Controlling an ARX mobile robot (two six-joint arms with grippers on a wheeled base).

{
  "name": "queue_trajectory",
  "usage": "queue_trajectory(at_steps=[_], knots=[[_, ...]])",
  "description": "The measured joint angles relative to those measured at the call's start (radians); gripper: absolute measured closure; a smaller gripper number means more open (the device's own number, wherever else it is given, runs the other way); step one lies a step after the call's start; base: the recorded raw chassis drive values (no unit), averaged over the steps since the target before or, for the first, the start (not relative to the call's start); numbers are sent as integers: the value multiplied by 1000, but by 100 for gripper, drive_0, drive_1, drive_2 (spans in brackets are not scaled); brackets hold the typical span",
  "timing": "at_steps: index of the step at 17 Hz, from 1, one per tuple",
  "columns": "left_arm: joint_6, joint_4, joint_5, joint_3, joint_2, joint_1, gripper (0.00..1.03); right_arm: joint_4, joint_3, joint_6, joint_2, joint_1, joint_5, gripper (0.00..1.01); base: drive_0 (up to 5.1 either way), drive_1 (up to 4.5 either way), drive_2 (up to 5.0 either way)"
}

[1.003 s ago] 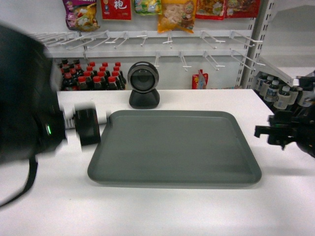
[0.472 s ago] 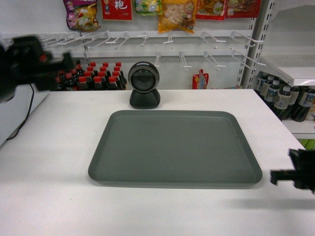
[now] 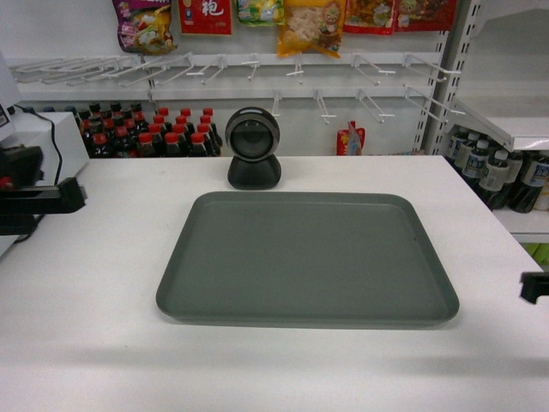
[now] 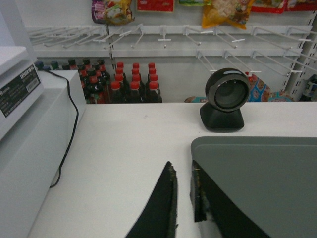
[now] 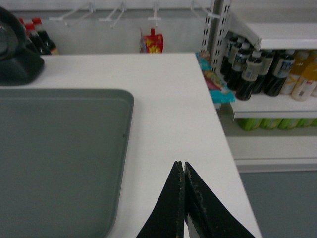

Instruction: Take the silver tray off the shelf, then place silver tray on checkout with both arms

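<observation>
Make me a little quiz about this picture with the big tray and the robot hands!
1. True or false: the tray lies flat on the checkout.
2. What black round thing stands just behind the tray? A) scanner B) kettle C) ball
3. Is the right gripper touching the tray?

Key:
1. True.
2. A, the scanner.
3. No; it is off the tray's right edge, jaws shut. The left gripper is by the left edge, jaws slightly apart.

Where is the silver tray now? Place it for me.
In the head view the silver tray lies flat at the middle of the checkout, just in front of the black scanner.
</observation>
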Motion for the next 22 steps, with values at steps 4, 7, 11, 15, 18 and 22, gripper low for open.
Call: queue_trajectory(at_steps=[4,7,11,15,18,22], knots=[[17,10,27,-44,-105,25,101,-2,-75,-5,-94,-5,-9,98,0,0,0],[24,-245,190,-284,-575,187,102,-125,-341,-8,-679,-68,-64,98,0,0,0],[24,-541,196,-333,-929,193,102,-609,-368,-8,-1209,-68,-66,98,0,0,0],[24,-719,196,-333,-1126,193,102,-804,-370,-8,-1418,-68,-66,98,0,0,0],[24,-831,196,-333,-1242,193,102,-926,-370,-8,-1547,-68,-66,98,0,0,0],[24,-860,196,-333,-1271,193,102,-961,-370,-8,-1580,-68,-65,98,0,0,0]])
